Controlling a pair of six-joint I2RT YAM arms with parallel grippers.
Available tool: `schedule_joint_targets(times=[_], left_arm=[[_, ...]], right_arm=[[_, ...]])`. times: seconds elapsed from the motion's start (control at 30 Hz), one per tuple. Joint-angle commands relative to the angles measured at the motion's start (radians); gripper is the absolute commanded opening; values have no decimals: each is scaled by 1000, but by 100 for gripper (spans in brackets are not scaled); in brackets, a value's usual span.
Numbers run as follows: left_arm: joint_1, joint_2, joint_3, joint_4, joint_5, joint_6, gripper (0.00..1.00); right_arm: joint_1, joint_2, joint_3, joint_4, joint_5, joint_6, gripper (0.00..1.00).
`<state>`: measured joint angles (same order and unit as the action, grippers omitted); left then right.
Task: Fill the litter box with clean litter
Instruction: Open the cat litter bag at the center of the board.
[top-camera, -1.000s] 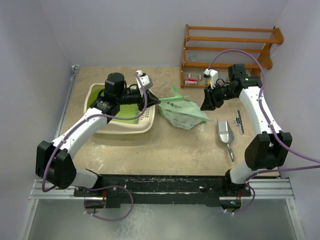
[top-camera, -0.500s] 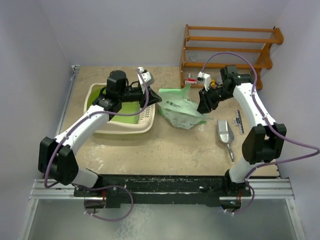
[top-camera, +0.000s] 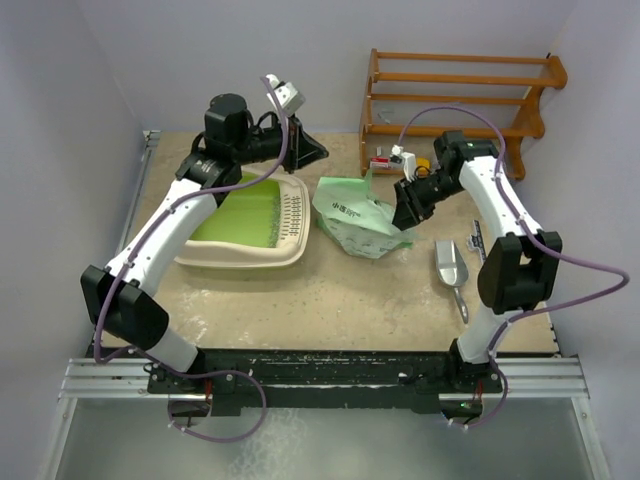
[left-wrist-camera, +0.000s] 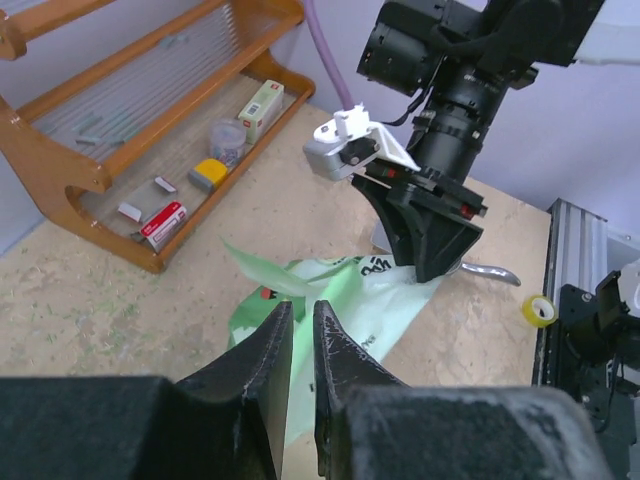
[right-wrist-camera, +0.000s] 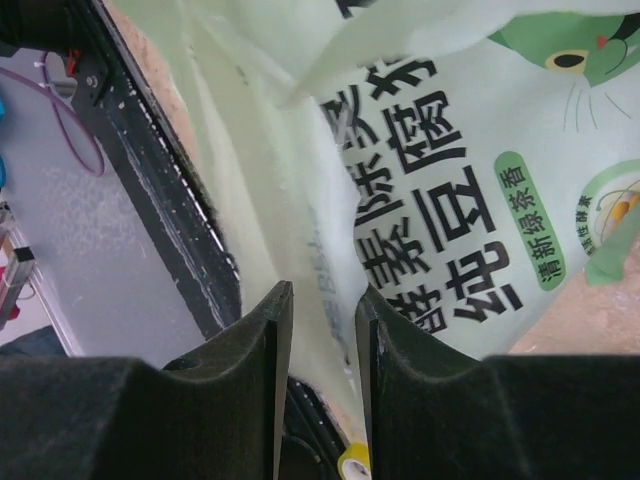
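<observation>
The litter box (top-camera: 245, 258), cream with a lime-green inside and a slotted rim section, sits at the left of the table. Single litter pellets are too small to make out. The pale green printed bag (top-camera: 358, 215) stands crumpled to its right. My right gripper (top-camera: 403, 215) is part open at the bag's right edge; in the right wrist view (right-wrist-camera: 320, 290) a fold of the bag (right-wrist-camera: 470, 150) runs between the fingers. My left gripper (top-camera: 318, 152) is shut and empty, raised above the box's far right corner. In the left wrist view (left-wrist-camera: 298, 305) it hangs above the bag (left-wrist-camera: 385, 300).
A wooden rack (top-camera: 455, 95) with small boxes stands at the back right. A metal scoop (top-camera: 450, 270) lies on the table right of the bag. A yellow tape roll (left-wrist-camera: 538, 310) sits by the front rail.
My left gripper has let go of the bag's corner and risen toward the back. My right gripper has moved left along the bag's edge, and the bag now stands more upright.
</observation>
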<state>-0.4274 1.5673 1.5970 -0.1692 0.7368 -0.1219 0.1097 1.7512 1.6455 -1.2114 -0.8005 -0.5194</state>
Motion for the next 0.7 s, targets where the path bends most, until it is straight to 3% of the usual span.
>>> schedule_joint_targets(times=[0.0,0.1,0.13,0.2,0.23,0.33,0.47,0.53,0.67], left_arm=[[3,-48,30,-50,-42,-49,11],[2,-94,-2,-54,-80,-48,11],[3,-101,-12,-55,-92,-46,11],[3,-117,-23,-64,-106,-32,12],[3,-120,-25,-71,-111,-26,12],[3,-114,-24,-75,-103,-25,16],[3,-68,-9,-68,-88,-27,42],[3,-28,2,-57,-92,-23,45],[3,29,14,-23,-108,2,48]], right_arm=[[7,16,18,-12,27,-6,35],[7,40,28,15,46,5,32],[7,44,37,17,47,9,26],[7,57,54,22,53,25,5],[8,56,61,34,67,41,0],[8,33,56,88,130,97,0],[14,-68,-26,163,199,135,0],[18,-141,-87,375,366,206,0],[21,-248,-212,556,454,226,0]])
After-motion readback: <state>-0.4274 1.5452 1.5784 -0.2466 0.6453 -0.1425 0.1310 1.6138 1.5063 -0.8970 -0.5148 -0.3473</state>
